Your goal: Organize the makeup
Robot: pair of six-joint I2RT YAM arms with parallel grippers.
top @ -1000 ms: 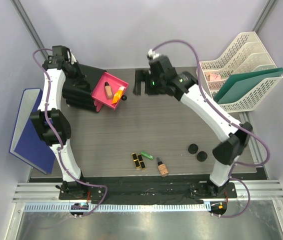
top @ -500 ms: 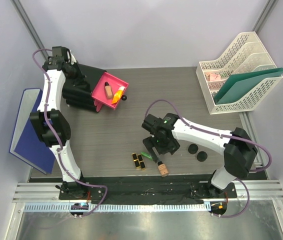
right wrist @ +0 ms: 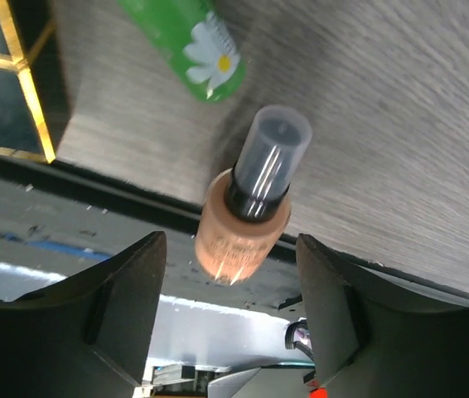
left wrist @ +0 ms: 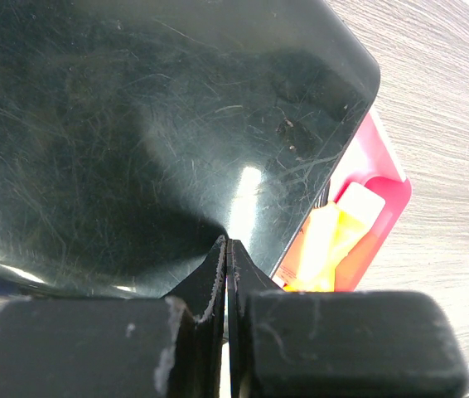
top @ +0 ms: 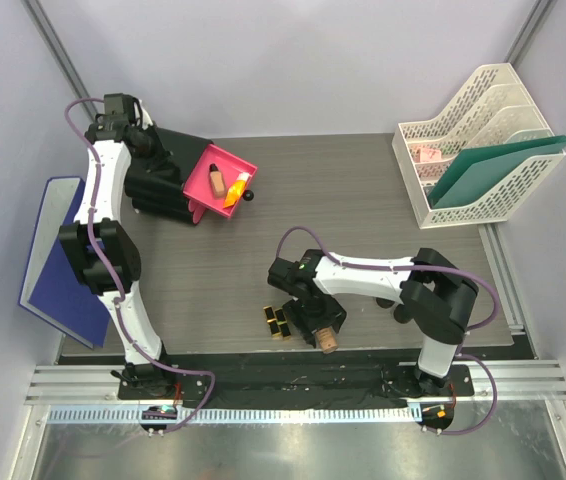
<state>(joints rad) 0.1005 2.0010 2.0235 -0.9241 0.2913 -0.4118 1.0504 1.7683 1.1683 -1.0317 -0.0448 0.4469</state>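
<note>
- Wood-grain table (right wrist: 400, 124) ends right under the bottle (right wrist: 247, 220), lying between the right gripper's (right wrist: 230, 249) spread fingers, apparently untouched.
- Green tube (right wrist: 186, 41) lies just past its cap; lipsticks (right wrist: 7, 91) beside one finger.
- Risk: round bottle could roll from closing jaws, off the edge.
- Left gripper (left wrist: 226, 253) pinched together, empty, over the box (left wrist: 135, 124).

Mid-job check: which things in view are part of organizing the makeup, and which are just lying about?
Job:
- foundation bottle between the fingers of the open right gripper
- green tube
- black-and-gold lipsticks
- second bottle and orange tube, in the pink drawer

Lying about:
- blue folder
- white file rack
- green folder
</note>
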